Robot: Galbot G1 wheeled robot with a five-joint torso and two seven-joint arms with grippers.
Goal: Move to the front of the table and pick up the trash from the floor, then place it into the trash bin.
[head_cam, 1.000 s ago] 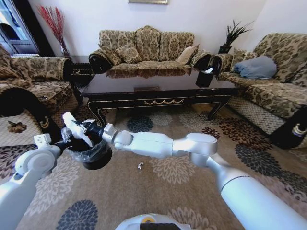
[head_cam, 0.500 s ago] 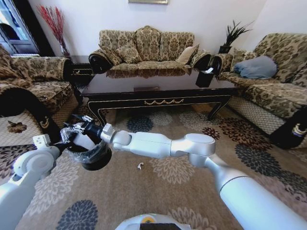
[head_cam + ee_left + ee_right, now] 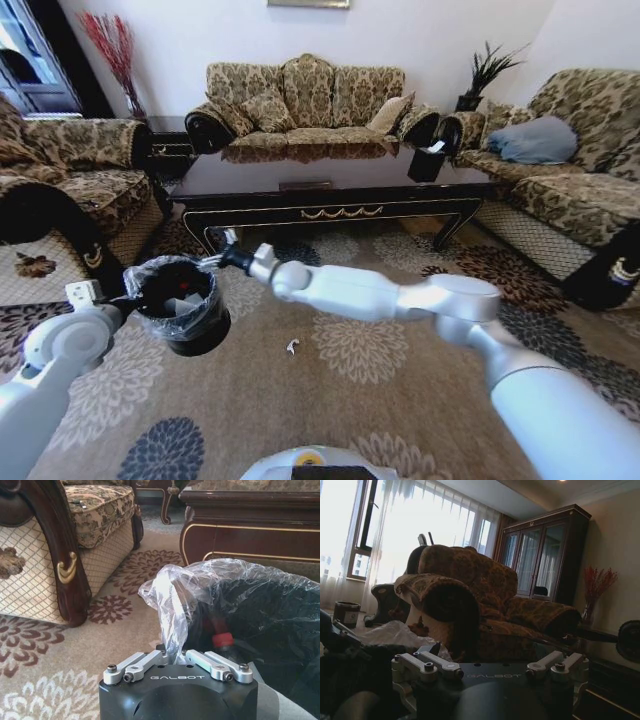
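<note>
The black trash bin (image 3: 196,334) with its clear bag stands on the floor at the left, before the dark table (image 3: 330,196). My left gripper (image 3: 128,297) is at the bin's near rim. In the left wrist view it (image 3: 172,656) is shut on a fold of the bag (image 3: 170,605). Inside the bin lie a white paper (image 3: 178,306) and a bottle's red cap (image 3: 222,639). My right gripper (image 3: 222,258) hovers by the bin's far right rim; in its wrist view it (image 3: 490,666) is open and empty. A tiny white scrap (image 3: 292,346) lies on the carpet.
Patterned sofas stand on the left (image 3: 70,175), at the back (image 3: 305,100) and on the right (image 3: 570,175). A small black holder (image 3: 428,160) sits on the table's right end. Open carpet (image 3: 380,400) lies to the right of the bin. A dark sofa leg (image 3: 60,555) stands close beside the bin.
My right gripper let the white paper go into the bin and drew back to the right, toward the table. The left gripper and the bin stayed put.
</note>
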